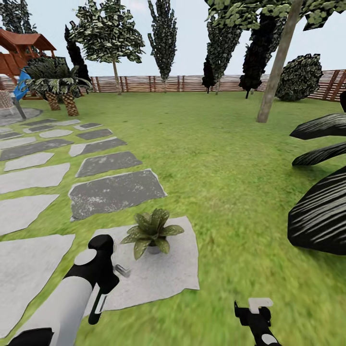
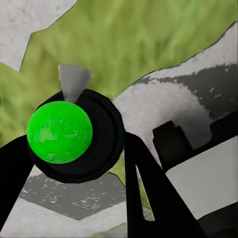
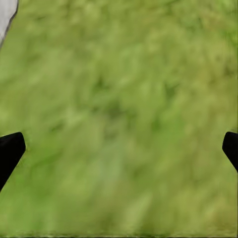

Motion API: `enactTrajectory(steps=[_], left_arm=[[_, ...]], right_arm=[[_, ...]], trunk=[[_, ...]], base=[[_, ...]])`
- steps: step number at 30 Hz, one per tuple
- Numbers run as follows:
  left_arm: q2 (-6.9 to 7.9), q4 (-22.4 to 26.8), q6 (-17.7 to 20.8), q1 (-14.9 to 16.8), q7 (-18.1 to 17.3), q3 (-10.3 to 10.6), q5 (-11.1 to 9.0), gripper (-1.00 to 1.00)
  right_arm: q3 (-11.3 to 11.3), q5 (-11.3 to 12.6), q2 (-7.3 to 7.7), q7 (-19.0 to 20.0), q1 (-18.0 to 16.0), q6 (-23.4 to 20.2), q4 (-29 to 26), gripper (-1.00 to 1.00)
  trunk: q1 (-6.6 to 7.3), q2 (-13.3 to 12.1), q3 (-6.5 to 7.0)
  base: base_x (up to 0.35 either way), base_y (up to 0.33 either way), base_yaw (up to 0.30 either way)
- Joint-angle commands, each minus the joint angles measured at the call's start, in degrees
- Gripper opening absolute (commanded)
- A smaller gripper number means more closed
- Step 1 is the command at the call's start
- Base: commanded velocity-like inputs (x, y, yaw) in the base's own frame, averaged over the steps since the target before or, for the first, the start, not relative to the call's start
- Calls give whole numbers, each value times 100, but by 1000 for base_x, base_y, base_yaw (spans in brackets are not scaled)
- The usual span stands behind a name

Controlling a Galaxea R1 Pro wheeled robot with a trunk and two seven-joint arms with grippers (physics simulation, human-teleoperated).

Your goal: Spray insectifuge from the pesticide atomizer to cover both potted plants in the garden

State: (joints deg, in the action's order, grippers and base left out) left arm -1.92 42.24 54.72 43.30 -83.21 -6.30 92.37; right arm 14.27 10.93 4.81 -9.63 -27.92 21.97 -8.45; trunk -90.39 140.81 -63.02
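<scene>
**Atomizer clamped in your left claw**

Your left gripper (image 2: 74,148) is gripping the pesticide atomizer (image 2: 62,131). 1 potted plant (image 1: 153,233) is sitting on a stepping stone (image 1: 178,269) just ahead of it. Your right gripper (image 3: 119,148) is hanging with fingers apart over lawn (image 3: 124,99).

One potted plant (image 1: 153,232) stands on the nearest stepping stone (image 1: 178,269), toward its far edge. More stepping stones (image 1: 115,192) run behind it and to the left, toward a paved patio (image 1: 19,115). Lawn (image 1: 226,163) lies to the right. A fence (image 1: 158,83) closes the far side, with trees (image 1: 110,33) before it. The left pincer (image 1: 103,293) hangs over the near-left part of the nearest stone.
</scene>
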Motion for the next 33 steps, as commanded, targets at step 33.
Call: enactTrajectory(steps=[33], left_arm=[[-40,-759,-3668,-6,1645,-35,-2264,-100]], right_arm=[[858,-2119,90,4794,-633,-1513,-2319,100]], trunk=[[3,2,-5]], base=[[-100,103,0]])
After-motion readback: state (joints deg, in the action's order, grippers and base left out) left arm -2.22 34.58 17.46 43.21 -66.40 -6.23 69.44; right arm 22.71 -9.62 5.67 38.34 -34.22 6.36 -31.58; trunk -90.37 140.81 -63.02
